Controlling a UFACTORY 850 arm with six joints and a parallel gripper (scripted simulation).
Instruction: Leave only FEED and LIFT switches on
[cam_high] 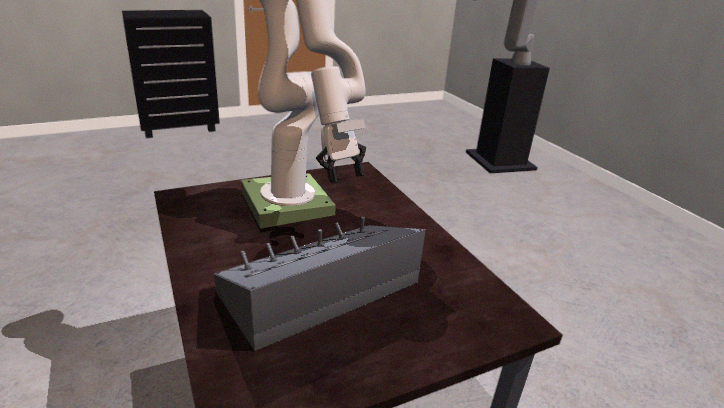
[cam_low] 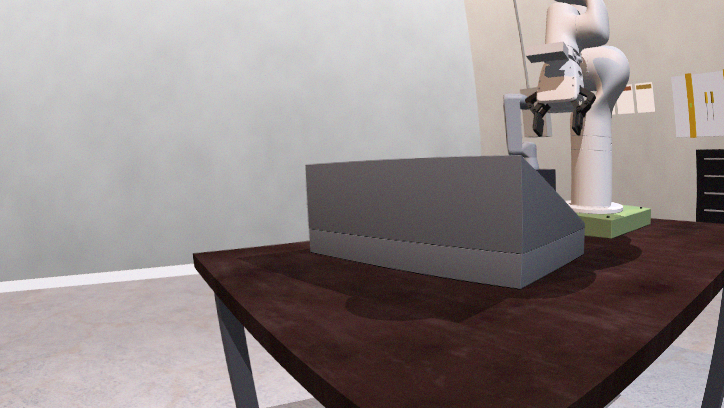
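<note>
A grey wedge-shaped console stands on the dark wooden table, set at a slant. Several small metal toggle switches stick up in a row along its sloped top, which faces the arm; their labels are too small to read. In the exterior view only the console's plain back and one end show, and the switches are hidden. My gripper is open and empty. It hangs well above the table, behind the console's far right end and beside the arm's base.
The arm stands on a green base plate at the back of the table. A black drawer cabinet stands by the far wall, and a black pedestal stands on the floor to the right.
</note>
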